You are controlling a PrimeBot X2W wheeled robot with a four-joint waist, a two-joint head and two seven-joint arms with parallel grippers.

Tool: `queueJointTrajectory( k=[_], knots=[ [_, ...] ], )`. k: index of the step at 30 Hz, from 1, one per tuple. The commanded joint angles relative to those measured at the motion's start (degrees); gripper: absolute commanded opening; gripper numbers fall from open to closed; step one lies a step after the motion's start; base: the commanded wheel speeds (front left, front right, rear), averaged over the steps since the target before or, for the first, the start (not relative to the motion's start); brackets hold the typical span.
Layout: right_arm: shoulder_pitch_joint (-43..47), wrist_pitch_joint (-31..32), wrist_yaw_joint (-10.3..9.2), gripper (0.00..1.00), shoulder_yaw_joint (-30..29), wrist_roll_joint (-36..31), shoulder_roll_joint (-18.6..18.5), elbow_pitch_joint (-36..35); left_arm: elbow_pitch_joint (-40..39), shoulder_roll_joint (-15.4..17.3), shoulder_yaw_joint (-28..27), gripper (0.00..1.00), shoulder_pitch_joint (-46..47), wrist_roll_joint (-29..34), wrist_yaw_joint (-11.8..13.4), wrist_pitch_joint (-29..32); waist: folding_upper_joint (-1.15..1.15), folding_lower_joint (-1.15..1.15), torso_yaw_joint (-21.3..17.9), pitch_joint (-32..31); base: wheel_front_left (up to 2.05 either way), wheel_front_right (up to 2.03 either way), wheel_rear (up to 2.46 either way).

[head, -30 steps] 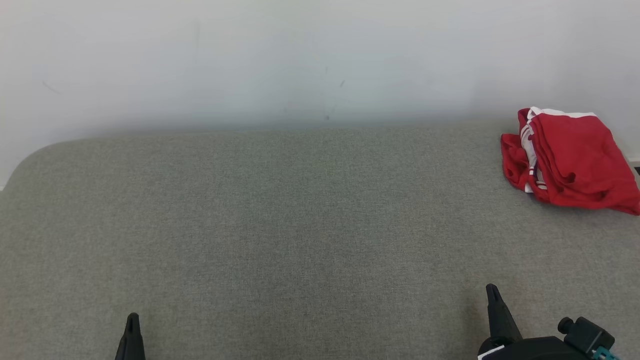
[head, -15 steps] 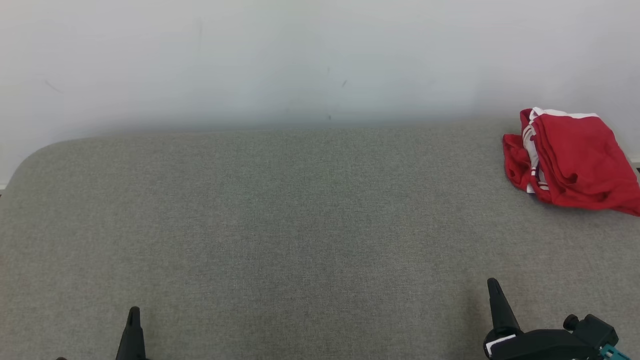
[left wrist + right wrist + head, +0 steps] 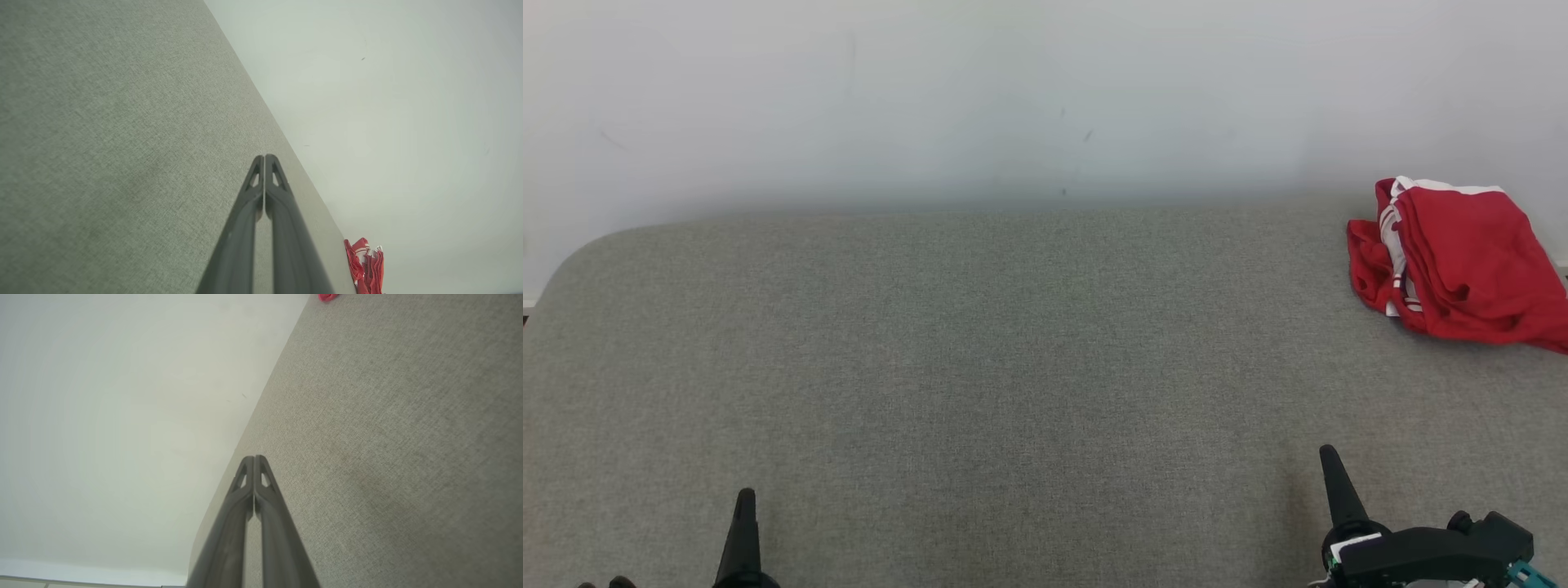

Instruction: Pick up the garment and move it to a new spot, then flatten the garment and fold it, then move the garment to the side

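Note:
A red garment with white stripes (image 3: 1462, 261) lies folded in a bundle at the far right of the grey fabric surface (image 3: 1013, 367), close to the wall. It also appears small at the bottom right of the left wrist view, the garment (image 3: 365, 265), and as a red scrap, the garment (image 3: 327, 297), at the top edge of the right wrist view. My left gripper (image 3: 745, 500) sits at the lower left, shut and empty (image 3: 264, 157). My right gripper (image 3: 1330, 457) is at the lower right, shut and empty (image 3: 254, 458), well short of the garment.
A plain white wall (image 3: 1013, 98) runs behind the grey surface. The surface's far left corner (image 3: 572, 261) is rounded. The wide middle of the surface lies bare between the grippers and the garment.
Both grippers have risen a little further into the head view. The picture has shifted slightly, so the camera moved; the garment lies as before.

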State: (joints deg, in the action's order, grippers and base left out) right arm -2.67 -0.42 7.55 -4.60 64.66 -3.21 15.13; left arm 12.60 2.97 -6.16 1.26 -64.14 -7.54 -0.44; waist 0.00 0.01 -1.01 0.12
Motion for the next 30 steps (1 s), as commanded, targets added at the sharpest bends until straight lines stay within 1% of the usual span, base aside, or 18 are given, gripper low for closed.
queueJointTrajectory(
  k=[1,21,30],
  knots=[
    [-1.11,0.44,-0.06,0.0,-0.16,1.45,0.12,-0.69,-0.23,0.04,-0.22,0.0,1.13,-1.57,0.05,0.36,0.0,0.0,0.02,0.0,0.0,0.0,0.0],
    [-2.21,3.17,-0.08,0.0,-0.95,12.21,0.25,-0.92,0.47,-0.03,-0.33,0.0,2.95,-12.59,0.06,3.13,0.0,0.0,0.37,0.02,0.0,0.0,0.0],
    [-2.55,4.13,-0.09,0.0,-1.22,16.05,0.3,-0.99,0.73,-0.06,-0.36,0.0,3.54,-16.49,0.07,4.11,0.0,0.0,0.51,0.03,0.0,0.0,0.0]
  ],
)
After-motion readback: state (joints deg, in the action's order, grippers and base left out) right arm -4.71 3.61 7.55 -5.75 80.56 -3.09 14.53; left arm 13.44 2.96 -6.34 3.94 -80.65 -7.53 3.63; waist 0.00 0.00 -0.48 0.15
